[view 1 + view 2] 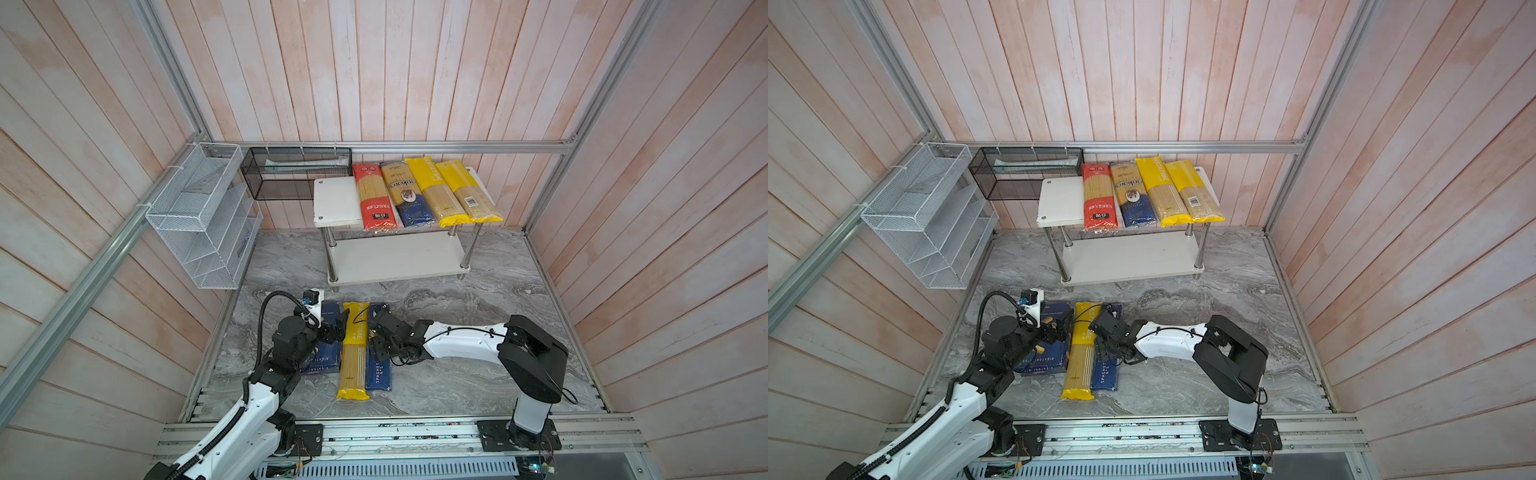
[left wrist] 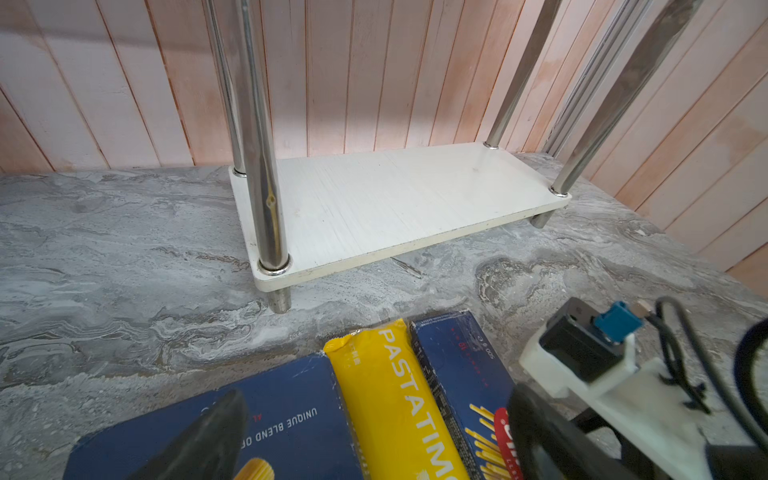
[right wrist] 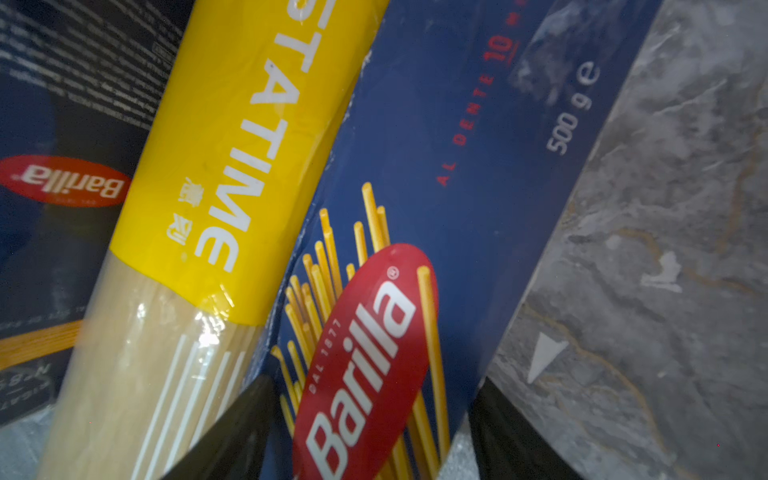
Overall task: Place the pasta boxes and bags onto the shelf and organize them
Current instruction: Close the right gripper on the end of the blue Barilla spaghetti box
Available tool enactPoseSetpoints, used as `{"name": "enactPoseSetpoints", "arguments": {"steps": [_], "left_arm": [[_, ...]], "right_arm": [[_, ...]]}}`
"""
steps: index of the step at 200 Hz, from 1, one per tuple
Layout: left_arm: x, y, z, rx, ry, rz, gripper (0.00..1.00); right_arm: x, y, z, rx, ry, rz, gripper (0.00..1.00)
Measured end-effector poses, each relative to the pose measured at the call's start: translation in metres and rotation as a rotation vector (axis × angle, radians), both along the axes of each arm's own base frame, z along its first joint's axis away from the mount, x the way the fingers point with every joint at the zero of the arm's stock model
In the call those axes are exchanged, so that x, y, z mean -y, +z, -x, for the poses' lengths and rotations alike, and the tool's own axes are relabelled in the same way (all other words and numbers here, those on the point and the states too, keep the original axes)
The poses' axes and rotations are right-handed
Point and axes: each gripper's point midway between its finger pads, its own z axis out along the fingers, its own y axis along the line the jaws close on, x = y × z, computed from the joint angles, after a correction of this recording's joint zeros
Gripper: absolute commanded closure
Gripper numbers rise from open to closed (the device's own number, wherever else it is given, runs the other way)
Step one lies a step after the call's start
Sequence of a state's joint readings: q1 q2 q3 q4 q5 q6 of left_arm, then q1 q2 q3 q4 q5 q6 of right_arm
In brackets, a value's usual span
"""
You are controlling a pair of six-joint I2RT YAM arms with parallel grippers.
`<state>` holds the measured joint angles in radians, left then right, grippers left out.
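Note:
The shelf (image 1: pixel 334 199) stands at the back, its lower board (image 2: pixel 395 199) bare. On its top board lie a red-ended bag (image 1: pixel 372 195), a beige-and-navy bag (image 1: pixel 405 193) and two yellow-ended bags (image 1: pixel 434 191). On the marble floor lie, side by side, the wide rigatoni box (image 1: pixel 320 361), a yellow-ended bag (image 1: pixel 354 357) and the narrow spaghetti box (image 1: pixel 379 374). My left gripper (image 2: pixel 380 399) hovers open above the bag, one finger over each box. My right gripper (image 3: pixel 374 378) has its fingertips on both long edges of the spaghetti box (image 3: pixel 436 145), which lies flat.
A white wire mesh rack (image 1: pixel 203 216) hangs on the left wall and a black mesh basket (image 1: pixel 295 174) on the back rail beside the shelf. Wood-plank walls close in three sides. The arms' bases sit on the metal rail (image 1: pixel 395 436) in front.

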<state>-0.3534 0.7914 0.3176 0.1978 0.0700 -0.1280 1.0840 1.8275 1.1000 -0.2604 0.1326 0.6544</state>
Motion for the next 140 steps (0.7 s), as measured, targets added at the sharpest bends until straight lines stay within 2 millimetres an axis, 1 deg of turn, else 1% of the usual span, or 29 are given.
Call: {"name": "enactPoseSetpoints", "arguments": {"steps": [29,44,86,102,118,140], "left_arm": [[0.0,0.0,0.0,0.0,0.0,0.0,0.0],[0.0,0.0,0.0,0.0,0.0,0.0,0.0],[0.0,0.0,0.0,0.0,0.0,0.0,0.0],[0.0,0.0,0.0,0.0,0.0,0.0,0.0],[0.0,0.0,0.0,0.0,0.0,0.0,0.0],[0.0,0.0,0.0,0.0,0.0,0.0,0.0]], "right_arm": [[0.004,0.001,-0.002,0.007,-0.002,0.009,0.27],[0.011,0.001,-0.003,0.004,-0.005,0.006,0.27],[0.053,0.0,-0.009,-0.015,-0.059,0.012,0.28],[0.065,0.002,-0.012,-0.012,-0.071,0.017,0.28],[0.07,0.007,-0.013,0.005,-0.051,0.018,0.28],[0.072,0.017,-0.011,0.038,0.005,0.013,0.27]]}}
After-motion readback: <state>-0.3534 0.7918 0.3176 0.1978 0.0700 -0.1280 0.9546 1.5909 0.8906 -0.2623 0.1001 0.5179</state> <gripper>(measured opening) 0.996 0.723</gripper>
